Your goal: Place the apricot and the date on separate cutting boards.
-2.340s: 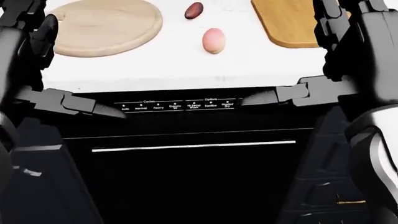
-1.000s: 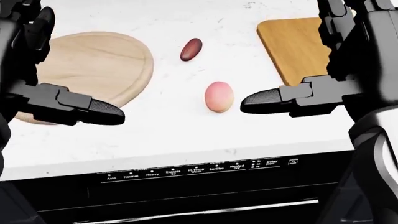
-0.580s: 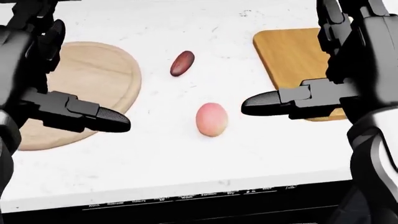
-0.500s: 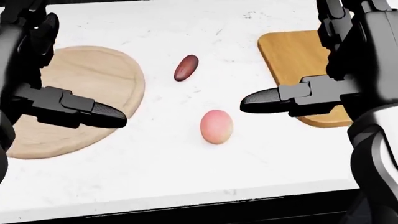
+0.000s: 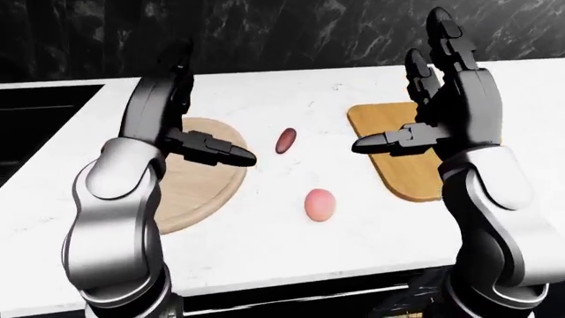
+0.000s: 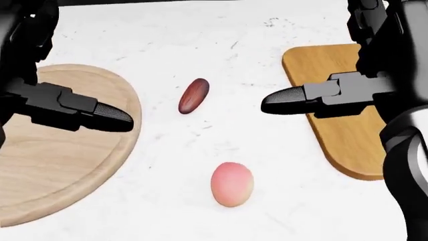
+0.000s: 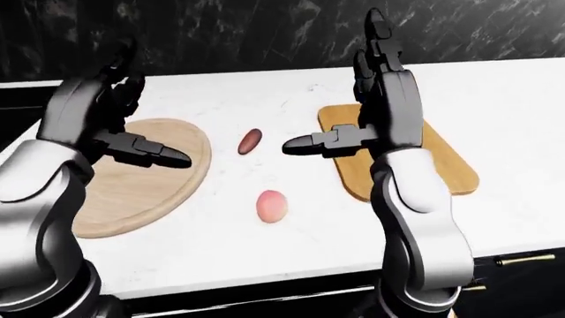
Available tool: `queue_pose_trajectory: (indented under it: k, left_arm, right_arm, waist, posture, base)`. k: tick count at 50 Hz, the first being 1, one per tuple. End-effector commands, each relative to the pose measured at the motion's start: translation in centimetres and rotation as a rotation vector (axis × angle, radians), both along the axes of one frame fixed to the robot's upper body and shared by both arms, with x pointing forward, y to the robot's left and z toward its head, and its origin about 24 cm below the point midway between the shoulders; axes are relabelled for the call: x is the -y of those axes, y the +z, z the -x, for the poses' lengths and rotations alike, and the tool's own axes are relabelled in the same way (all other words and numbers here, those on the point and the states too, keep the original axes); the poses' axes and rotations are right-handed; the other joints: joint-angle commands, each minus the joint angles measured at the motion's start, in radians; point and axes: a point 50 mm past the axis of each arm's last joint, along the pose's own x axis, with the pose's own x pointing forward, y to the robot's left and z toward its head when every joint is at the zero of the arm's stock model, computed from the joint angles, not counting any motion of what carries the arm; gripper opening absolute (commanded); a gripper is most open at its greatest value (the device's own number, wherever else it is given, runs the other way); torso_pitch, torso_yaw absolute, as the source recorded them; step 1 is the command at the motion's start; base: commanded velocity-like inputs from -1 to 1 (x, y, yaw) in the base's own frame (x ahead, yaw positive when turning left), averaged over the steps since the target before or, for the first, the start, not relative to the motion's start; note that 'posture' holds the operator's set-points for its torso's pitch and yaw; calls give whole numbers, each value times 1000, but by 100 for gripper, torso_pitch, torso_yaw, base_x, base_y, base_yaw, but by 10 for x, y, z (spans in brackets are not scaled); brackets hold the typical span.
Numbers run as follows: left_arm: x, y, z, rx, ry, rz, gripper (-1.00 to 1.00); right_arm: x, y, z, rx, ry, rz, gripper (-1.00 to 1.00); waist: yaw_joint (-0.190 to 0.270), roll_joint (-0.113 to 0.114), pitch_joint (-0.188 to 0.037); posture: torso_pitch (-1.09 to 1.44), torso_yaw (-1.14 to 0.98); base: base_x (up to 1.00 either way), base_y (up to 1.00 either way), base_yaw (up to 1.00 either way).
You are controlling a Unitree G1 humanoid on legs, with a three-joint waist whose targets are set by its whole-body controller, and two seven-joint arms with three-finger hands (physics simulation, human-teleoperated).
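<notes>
White marbled surface carrying, from largest to smallest: round pale board at the head view's left; rectangular amber board at its right; pink apricot lying on the bare surface between the boards, low in the view; dark red date above it, also on the bare surface, touching neither board. Left hand raised above the round board, fingers spread apart, thumb pointing right, holding nothing. Right hand raised above the amber board, fingers spread apart and upright, thumb pointing left, holding nothing. Both fruits lie apart from each hand
</notes>
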Motion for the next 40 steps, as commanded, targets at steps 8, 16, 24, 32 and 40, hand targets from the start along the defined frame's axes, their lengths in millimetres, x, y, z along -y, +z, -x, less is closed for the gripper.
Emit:
queue_pose_trajectory:
  k: [8,16,24,32,40]
  left_arm:
    - [-4,9,5,72,31,-4,100]
    - [-4,6,5,64,32,-5,100]
    - [-5,4,4,54,33,-7,100]
    - [-5,0,3,41,35,-8,100]
    - [-4,-2,2,36,33,-5,100]
  right_arm:
    - [-4,9,5,69,21,16,100]
    - [-4,7,8,55,26,31,100]
    - [-12,-14,12,-47,54,103,100]
    - [-20,-27,15,-88,91,165,100]
    - [-19,-30,25,-100,114,221,100]
  waist:
    - [1,19,-40]
    - [7,10,-43]
    - [6,9,-46]
    - [7,13,-47]
    - [6,13,-50]
  posture:
    - [0,0]
    - [0,0]
    - [0,0]
    - [0,0]
    - [0,0]
  base:
    - [0,0,0]
    - [0,0,0]
    - [0,0,0]
    - [0,0,0]
    - [0,0,0]
